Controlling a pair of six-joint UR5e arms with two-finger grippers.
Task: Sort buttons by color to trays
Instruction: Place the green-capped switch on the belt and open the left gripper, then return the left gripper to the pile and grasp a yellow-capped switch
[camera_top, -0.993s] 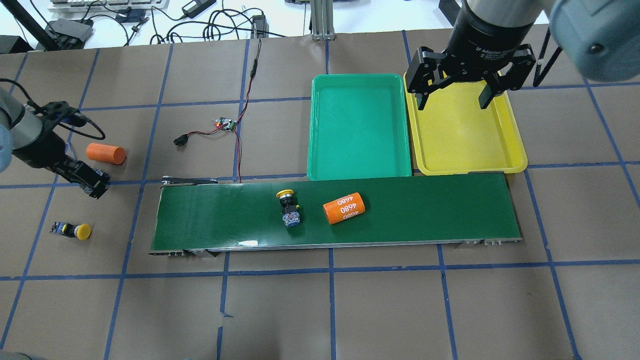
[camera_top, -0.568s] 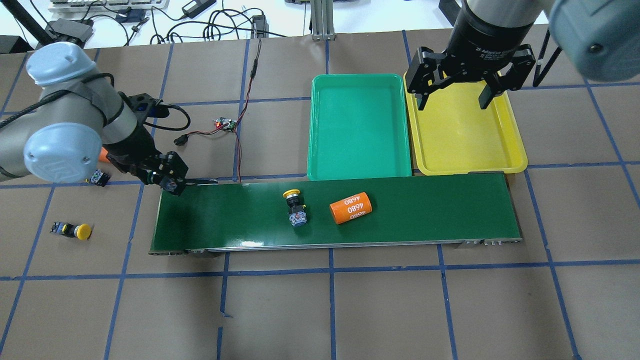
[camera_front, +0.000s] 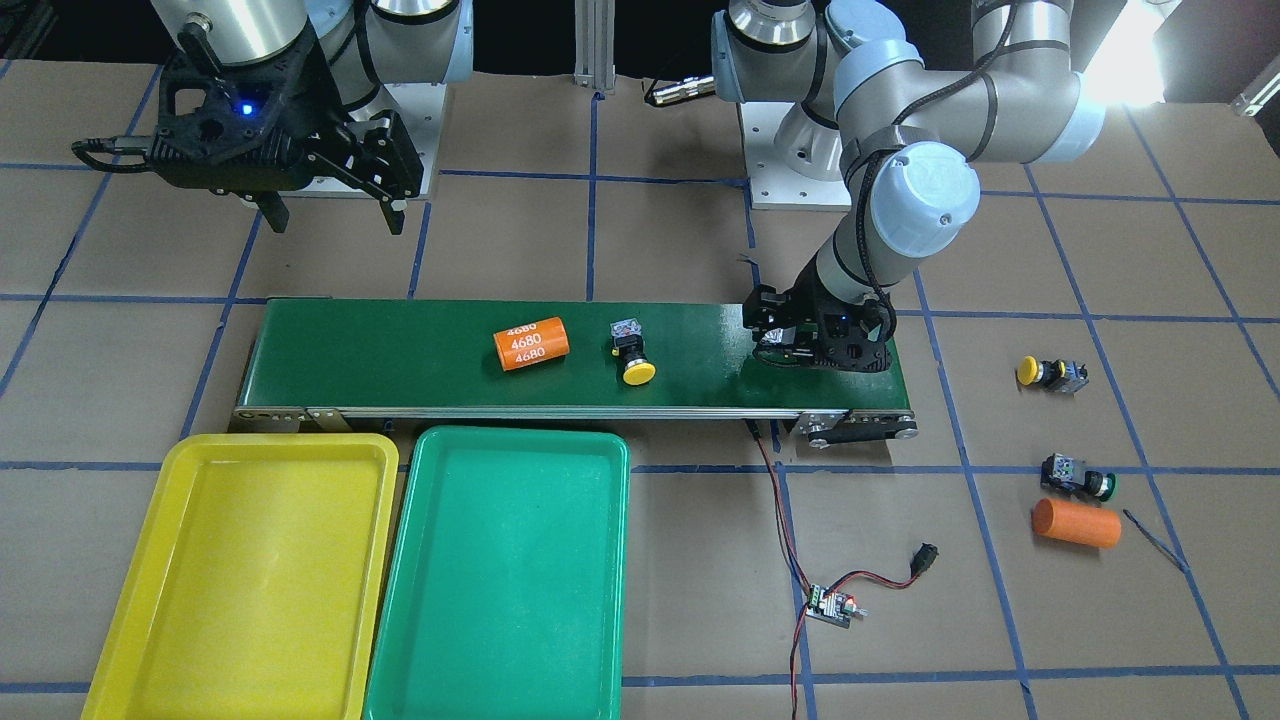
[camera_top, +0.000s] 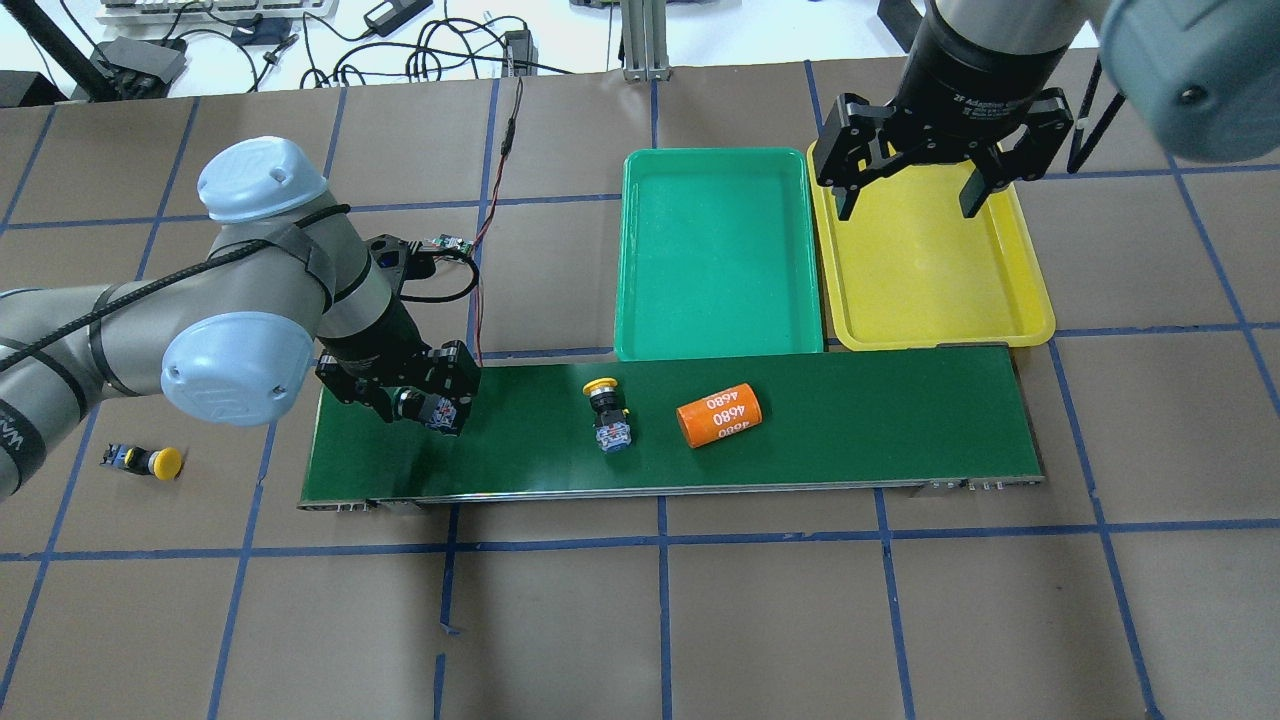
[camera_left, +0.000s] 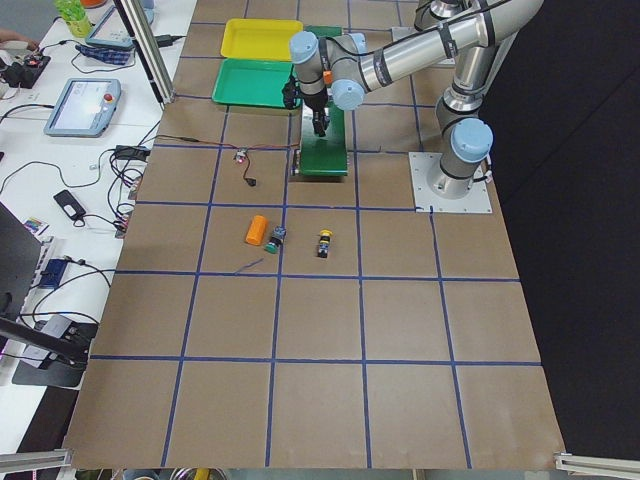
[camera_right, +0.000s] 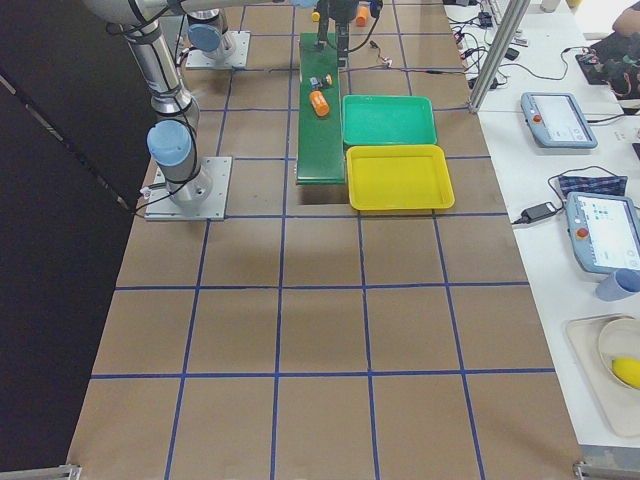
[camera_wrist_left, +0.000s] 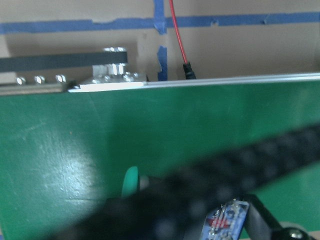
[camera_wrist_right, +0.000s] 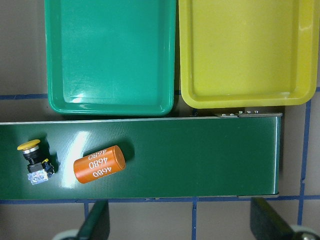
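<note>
My left gripper hangs low over the left end of the conveyor belt, shut on a green-capped button whose grey body shows between the fingers. A yellow-capped button lies on the belt's middle. Another yellow button and a green button lie on the table off the belt's left end. My right gripper is open and empty, high above the yellow tray. The green tray stands beside it; both trays are empty.
An orange cylinder lies on the belt right of the yellow button. A second orange cylinder lies on the table by the green button. A small circuit board with red-black wires lies beyond the belt's left end.
My left arm swung right from the table's left side to over the belt's left end. The yellow button and the orange cylinder rode the belt a little to the right. The right gripper stayed put.
</note>
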